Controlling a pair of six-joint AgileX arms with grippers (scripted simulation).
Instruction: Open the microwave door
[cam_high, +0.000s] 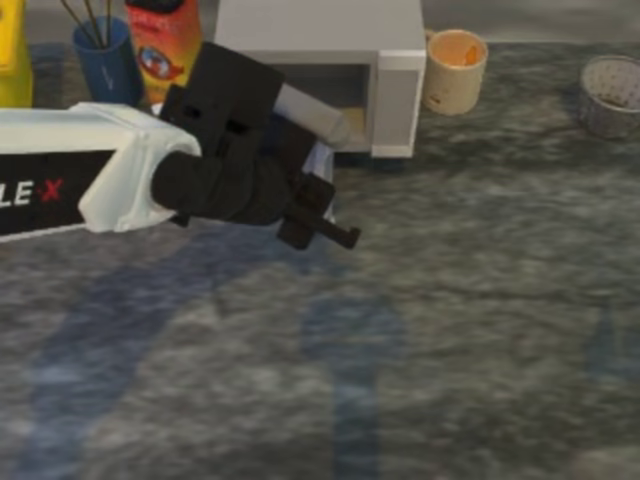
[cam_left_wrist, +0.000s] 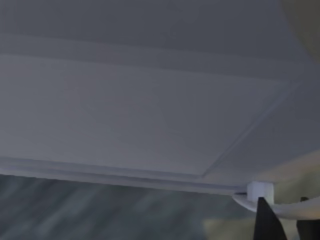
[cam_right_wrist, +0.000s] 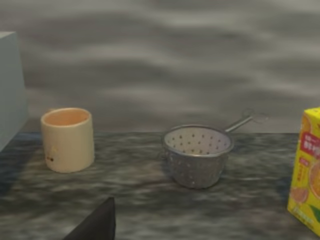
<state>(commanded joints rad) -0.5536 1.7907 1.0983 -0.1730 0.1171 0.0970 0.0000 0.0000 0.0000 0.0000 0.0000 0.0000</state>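
Left gripper (cam_high: 335, 228), fingers' spread unclear, hooks the door (cam_left_wrist: 125, 115) handle (cam_left_wrist: 260, 192), door partly swung out; next, keep pulling outward.

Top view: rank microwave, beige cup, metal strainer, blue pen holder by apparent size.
1. microwave, largest by far.
2. blue pen holder, partly hidden by the left arm.
3. beige cup and metal strainer look about alike; the strainer is cut by the frame edge, so I won't rank them.
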